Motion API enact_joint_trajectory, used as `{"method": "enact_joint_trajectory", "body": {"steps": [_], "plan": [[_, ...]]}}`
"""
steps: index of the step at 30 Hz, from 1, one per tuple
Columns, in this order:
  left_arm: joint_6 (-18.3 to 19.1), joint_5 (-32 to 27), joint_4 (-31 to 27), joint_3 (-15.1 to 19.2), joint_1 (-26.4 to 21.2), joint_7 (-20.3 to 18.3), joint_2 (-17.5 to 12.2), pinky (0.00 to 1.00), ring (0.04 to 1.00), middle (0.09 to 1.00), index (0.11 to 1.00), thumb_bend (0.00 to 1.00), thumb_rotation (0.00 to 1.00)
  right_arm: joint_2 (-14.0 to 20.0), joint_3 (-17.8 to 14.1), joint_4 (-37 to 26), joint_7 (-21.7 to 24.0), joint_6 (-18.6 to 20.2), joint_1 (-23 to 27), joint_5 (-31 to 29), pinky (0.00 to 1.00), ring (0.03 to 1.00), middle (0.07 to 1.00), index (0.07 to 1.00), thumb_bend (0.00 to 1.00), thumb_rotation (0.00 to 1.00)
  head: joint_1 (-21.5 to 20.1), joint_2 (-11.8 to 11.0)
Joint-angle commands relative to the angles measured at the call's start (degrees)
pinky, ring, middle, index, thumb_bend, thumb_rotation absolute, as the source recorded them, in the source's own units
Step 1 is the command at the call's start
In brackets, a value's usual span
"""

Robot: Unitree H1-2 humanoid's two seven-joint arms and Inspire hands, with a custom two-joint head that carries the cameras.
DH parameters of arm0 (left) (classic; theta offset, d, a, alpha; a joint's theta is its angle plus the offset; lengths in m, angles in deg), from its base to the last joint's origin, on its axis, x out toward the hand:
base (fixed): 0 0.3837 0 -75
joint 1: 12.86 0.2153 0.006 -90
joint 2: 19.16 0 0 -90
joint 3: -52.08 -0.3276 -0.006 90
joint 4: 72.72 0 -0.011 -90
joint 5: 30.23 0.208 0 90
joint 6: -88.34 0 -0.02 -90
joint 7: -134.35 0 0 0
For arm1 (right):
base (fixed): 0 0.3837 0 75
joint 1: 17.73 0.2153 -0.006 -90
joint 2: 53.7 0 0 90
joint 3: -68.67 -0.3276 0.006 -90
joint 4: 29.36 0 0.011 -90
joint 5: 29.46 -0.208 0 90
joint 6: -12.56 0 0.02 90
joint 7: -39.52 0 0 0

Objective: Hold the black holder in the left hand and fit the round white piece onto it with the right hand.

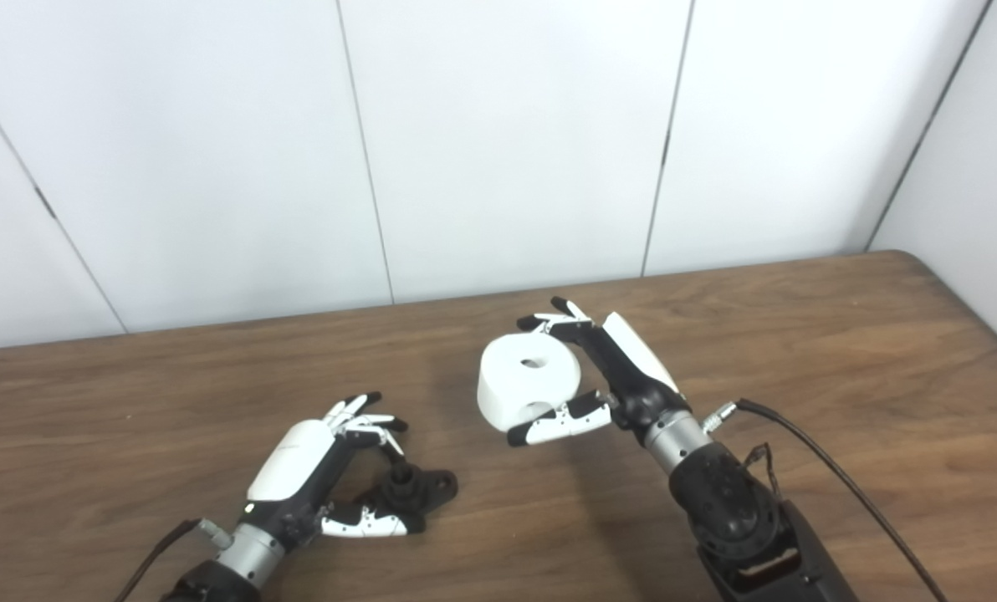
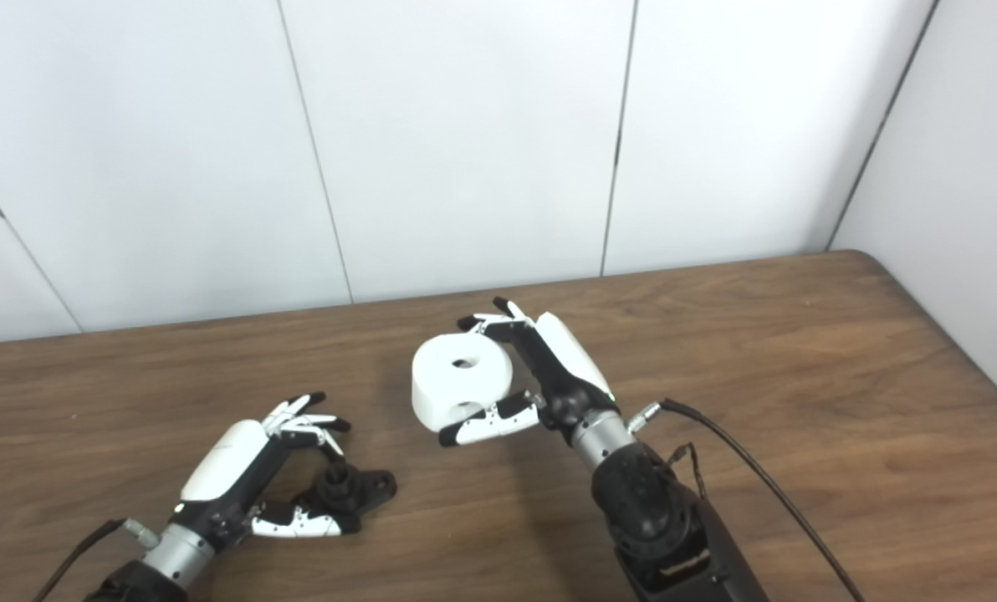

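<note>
A brown wooden table [image 1: 841, 351] stands against a white panelled wall [image 1: 507, 142] with thin dark seams

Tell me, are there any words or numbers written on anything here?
None. No writing shows on the white piece, the black holder, the left hand, the right hand, the table or the wall panels.

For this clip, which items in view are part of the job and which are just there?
Part of the job:
- black holder, on the table, left hand around it
- round white piece, held by the right hand

Just there:
- wooden table
- cable trailing from the right wrist
- white wall panels
</note>
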Motion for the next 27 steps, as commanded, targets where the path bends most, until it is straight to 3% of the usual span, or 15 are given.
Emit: {"method": "enact_joint_trajectory", "body": {"steps": [1, 27], "plan": [[0.35, 1.13, -0.19, -1.03, 0.1, 0.22, 0.35, 1.0, 0.976, 0.799, 0.48, 0.52, 0.05, -0.82, 0.41, -0.95, -0.32, -2.25, 2.94, 0.67, 1.0, 0.985, 0.821, 0.484, 0.52, 0.14, 0.3, 0.12], [2.7, 2.29, -1.92, -4.43, -0.92, 0.17, 1.56, 1.0, 0.99, 0.81, 0.48, 0.52, 0.05, -4.84, 5.38, 4.84, -0.69, -12.78, 3.43, 2.91, 1.0, 0.961, 0.808, 0.483, 0.52, 0.14, 5.24, 2.05]]}}
